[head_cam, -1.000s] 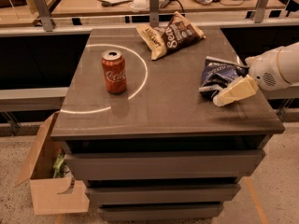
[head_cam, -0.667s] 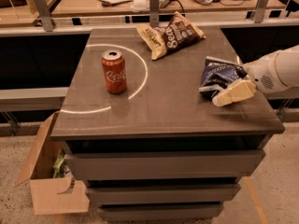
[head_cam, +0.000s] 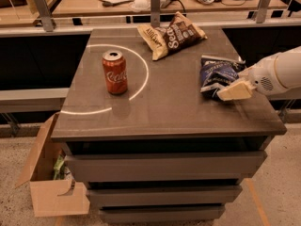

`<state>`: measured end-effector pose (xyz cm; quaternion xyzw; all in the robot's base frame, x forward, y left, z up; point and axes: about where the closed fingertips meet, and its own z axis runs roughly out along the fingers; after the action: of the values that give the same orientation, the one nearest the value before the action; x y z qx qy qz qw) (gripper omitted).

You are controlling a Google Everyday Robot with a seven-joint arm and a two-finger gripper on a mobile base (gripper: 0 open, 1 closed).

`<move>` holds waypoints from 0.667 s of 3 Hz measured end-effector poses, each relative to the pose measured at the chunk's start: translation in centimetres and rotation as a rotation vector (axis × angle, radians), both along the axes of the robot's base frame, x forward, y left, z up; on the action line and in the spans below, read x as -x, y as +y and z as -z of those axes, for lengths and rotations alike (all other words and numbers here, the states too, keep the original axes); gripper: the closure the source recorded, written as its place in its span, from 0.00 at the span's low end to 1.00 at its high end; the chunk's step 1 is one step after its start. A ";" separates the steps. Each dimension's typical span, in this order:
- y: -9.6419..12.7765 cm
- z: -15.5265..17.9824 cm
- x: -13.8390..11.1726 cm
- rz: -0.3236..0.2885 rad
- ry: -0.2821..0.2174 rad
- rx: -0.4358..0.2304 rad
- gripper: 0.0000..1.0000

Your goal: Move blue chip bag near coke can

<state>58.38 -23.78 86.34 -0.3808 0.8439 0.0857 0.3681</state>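
Note:
The blue chip bag (head_cam: 215,73), crumpled dark navy foil with white markings, lies on the right side of the grey table top (head_cam: 178,109). My gripper (head_cam: 231,84) reaches in from the right edge on a white arm (head_cam: 277,73) and sits right at the bag's near right side, touching or nearly touching it. The coke can (head_cam: 115,72), red with a white script logo and silver top, stands upright on the left half of the table, well apart from the bag.
A brown and tan chip bag (head_cam: 171,38) lies at the back centre of the table. A white arc (head_cam: 141,74) is marked around the can. An open cardboard box (head_cam: 49,182) stands on the floor at left. A railing and desks lie behind.

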 end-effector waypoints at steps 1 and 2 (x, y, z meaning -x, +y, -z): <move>1.2 -1.2 -0.5 -0.065 -0.041 -0.012 0.83; 4.7 -4.2 -0.5 -0.248 -0.124 -0.053 1.00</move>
<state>58.90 -19.11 90.54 -0.4769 0.7634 0.1291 0.4161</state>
